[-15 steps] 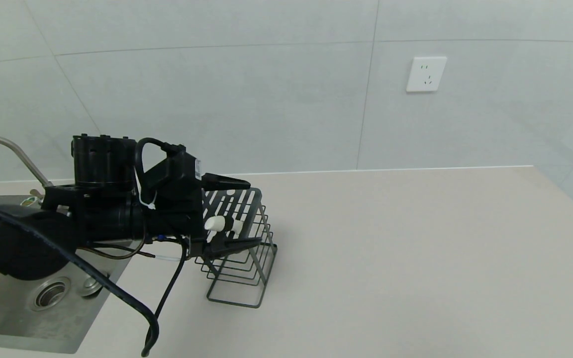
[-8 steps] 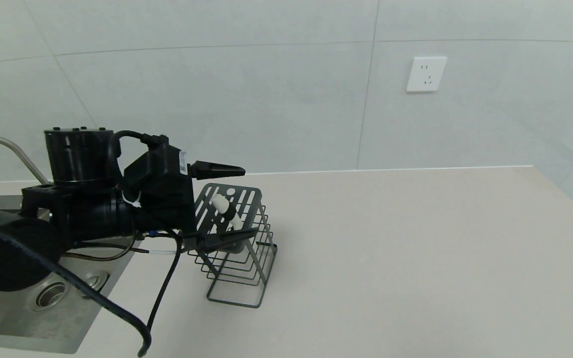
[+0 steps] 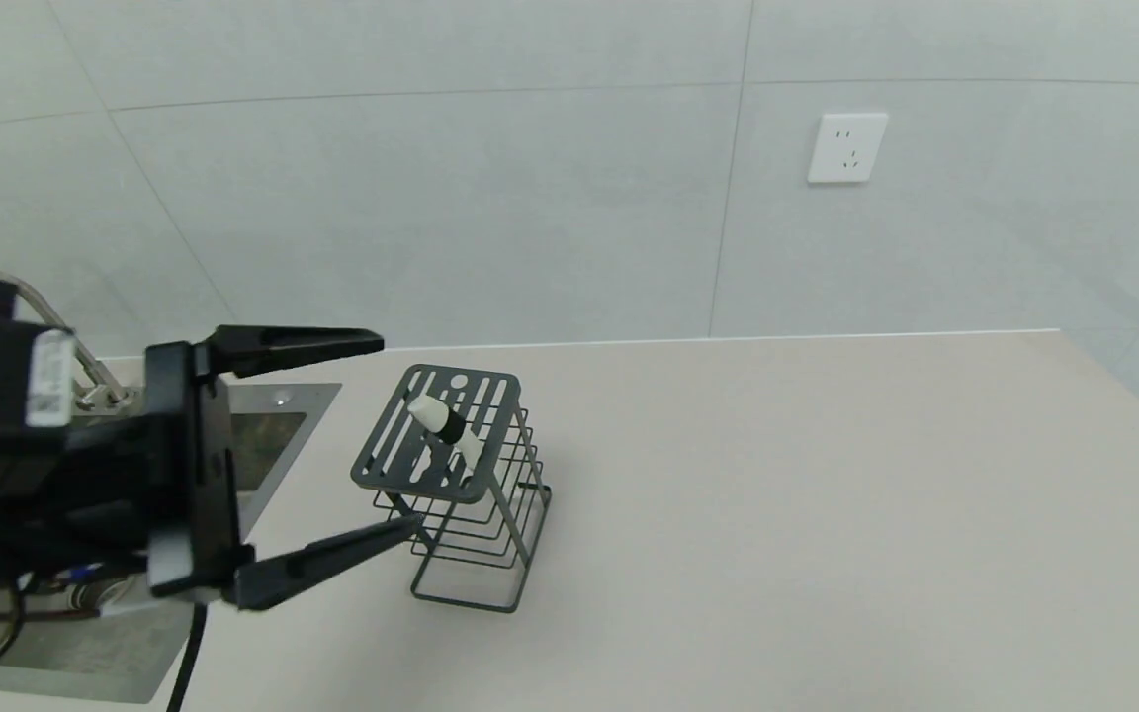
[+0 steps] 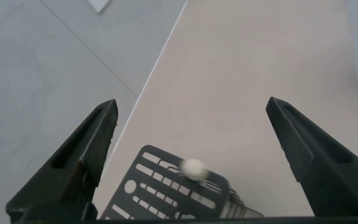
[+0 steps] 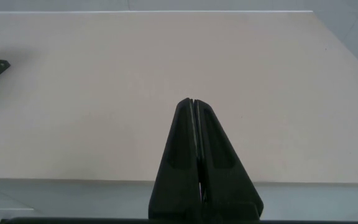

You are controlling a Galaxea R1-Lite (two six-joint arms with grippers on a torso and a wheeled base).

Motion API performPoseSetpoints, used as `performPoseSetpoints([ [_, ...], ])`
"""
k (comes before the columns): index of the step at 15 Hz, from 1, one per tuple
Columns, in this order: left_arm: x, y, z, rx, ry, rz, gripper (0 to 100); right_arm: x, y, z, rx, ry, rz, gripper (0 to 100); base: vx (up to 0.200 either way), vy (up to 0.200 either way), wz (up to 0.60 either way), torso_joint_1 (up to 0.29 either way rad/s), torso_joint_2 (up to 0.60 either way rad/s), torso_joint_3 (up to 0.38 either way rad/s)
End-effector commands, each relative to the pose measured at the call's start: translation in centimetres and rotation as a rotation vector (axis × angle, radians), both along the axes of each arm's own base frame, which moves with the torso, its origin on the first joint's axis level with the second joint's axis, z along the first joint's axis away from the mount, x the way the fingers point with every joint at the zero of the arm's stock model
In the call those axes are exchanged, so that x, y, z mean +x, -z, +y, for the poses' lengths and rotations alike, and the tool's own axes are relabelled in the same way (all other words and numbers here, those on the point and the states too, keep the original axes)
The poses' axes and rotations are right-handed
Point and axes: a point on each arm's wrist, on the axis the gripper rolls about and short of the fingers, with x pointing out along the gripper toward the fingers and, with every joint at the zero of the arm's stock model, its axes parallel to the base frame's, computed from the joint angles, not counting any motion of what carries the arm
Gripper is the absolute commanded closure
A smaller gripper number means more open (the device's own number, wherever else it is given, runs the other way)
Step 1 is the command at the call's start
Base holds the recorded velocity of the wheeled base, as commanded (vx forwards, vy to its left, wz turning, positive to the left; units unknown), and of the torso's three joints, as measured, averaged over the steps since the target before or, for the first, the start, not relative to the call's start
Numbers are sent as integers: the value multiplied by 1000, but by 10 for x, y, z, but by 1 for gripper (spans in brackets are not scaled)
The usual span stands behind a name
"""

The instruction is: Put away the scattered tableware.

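The left pincer (image 3: pixel 400 431) is spread wide, with its 2 black fingers far apart and nothing between them. It hangs next to the rack, on the sink side, and its fingertips point at the rack. The right pincer (image 5: pixel 192 102) is pressed together and holds nothing. It hangs over the bare beige countertop (image 3: pixel 777 514), well apart from the rack.

The dark wire cutlery rack (image 3: pixel 476 569) stands on the countertop just beside the steel sink (image 3: pixel 283 396). Its flat top has long slots in it. 1 utensil (image 3: pixel 439 423) is poked down through a slot. Its white handle, with a black band, sticks up and leans a bit. The part down inside is too hard to see, so I cannot tell if it is a spoon, fork or knife.

I think the utensil is light and stiff. The handle looks smooth, so it may slip. The best place to pinch it is the white end above the slots. The rack looks light too, and may tip or slide if it is bumped.
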Motion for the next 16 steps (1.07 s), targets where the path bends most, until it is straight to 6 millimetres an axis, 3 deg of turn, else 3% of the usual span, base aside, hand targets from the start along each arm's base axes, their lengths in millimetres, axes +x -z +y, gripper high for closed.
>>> performPoseSetpoints([
  [1,-68,9,16,-65,-1,-4,0,0,0,0,0,0,1,100,0,0,0,0,0,0],
  [3,-104,42,24,-105,-30,95,0,0,0,0,0,0,1,100,0,0,0,0,0,0],
  [6,-134,78,32,-154,-75,187,0,0,0,0,-1,0,1,100,0,0,0,0,0,0],
  [7,-151,98,36,-194,-105,231,0,0,0,0,-1,0,1,100,0,0,0,0,0,0],
  [9,-170,107,41,-244,-136,275,0,0,0,0,-1,0,1,100,0,0,0,0,0,0],
  [12,-199,140,50,-300,-248,314,0,0,0,0,-1,0,1,100,0,0,0,0,0,0],
  [13,-199,142,50,-297,-264,314,0,0,0,0,-1,0,1,100,0,0,0,0,0,0],
  [16,-194,146,54,-347,-546,362,0,0,0,0,0,0,1,100,0,0,0,0,0,0],
])
